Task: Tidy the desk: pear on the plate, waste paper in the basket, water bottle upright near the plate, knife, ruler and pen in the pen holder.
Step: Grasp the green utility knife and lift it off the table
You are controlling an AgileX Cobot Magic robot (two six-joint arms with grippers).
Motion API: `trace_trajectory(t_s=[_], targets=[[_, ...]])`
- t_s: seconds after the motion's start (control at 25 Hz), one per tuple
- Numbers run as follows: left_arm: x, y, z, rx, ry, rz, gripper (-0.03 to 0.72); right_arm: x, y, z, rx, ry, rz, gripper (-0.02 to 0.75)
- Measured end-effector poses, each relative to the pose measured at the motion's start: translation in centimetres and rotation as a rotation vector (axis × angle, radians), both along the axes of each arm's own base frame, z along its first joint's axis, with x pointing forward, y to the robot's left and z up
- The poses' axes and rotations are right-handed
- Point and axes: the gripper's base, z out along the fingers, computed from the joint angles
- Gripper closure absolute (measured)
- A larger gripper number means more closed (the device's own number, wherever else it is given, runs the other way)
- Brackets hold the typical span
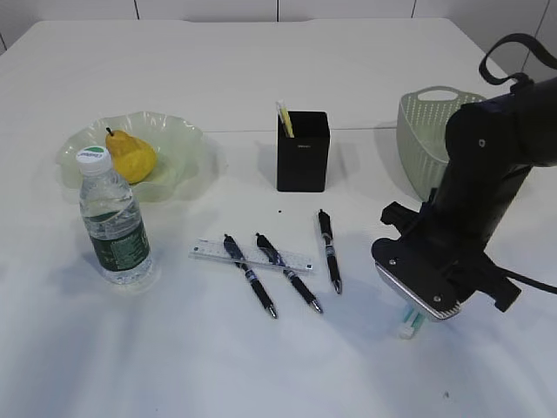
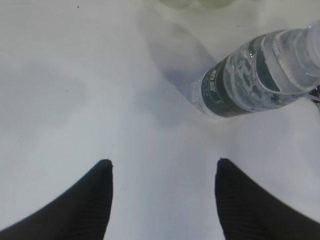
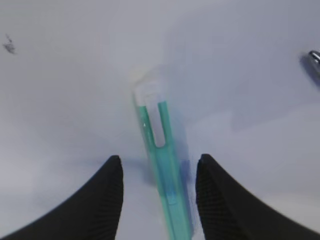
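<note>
Right end effector (image 3: pixel 157 172) at near right of table (image 1: pixel 261 78), black fingers (image 3: pixel 105 195) parted on either side of a teal, translucent, clip-capped knife (image 3: pixel 162 170) lying flat on the white surface; contact between fingers and knife not discernible. Knife tip also showing beneath the arm in the exterior view (image 1: pixel 411 324). Left end effector (image 2: pixel 162 195) open and empty, hovering over bare table just short of the water bottle (image 2: pixel 255 75).

Water bottle (image 1: pixel 113 218) upright at front left, just in front of the plate (image 1: pixel 178 131); pear (image 1: pixel 130 155) resting on the plate, stem up. Ruler (image 1: pixel 252 255) flat at centre, with two pens (image 1: pixel 251 275) (image 1: pixel 289 273) lying across it and a third pen (image 1: pixel 329 251) just to its right, apart. Pen holder (image 1: pixel 303 152) standing behind the pens, a yellow item (image 1: pixel 285 119) protruding from its left corner. Basket (image 1: pixel 426 131) at rear right, partly hidden by the right arm (image 1: pixel 487 174).
</note>
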Motion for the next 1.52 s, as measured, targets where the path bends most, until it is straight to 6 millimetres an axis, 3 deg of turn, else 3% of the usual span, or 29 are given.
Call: trace_trajectory(t_s=[0.4,1.04,1.4,1.52], targets=[[0.0,0.0,0.0,0.000,-0.004,0.001,0.232,0.7,0.3,-1.4,0.014,-0.026,0.016,0.382],[0.2,0.1,0.1,0.004,-0.029,0.008,0.232,0.8,0.2,-1.9,-0.006,-0.021,0.047,0.386],[0.2,0.1,0.1,0.004,-0.031,0.008,0.232,-1.7,-0.8,-1.8,-0.028,-0.004,0.048,0.425],[0.2,0.1,0.1,0.004,-0.031,0.008,0.232,-1.3,-0.7,-1.6,-0.007,-0.076,0.057,0.425]])
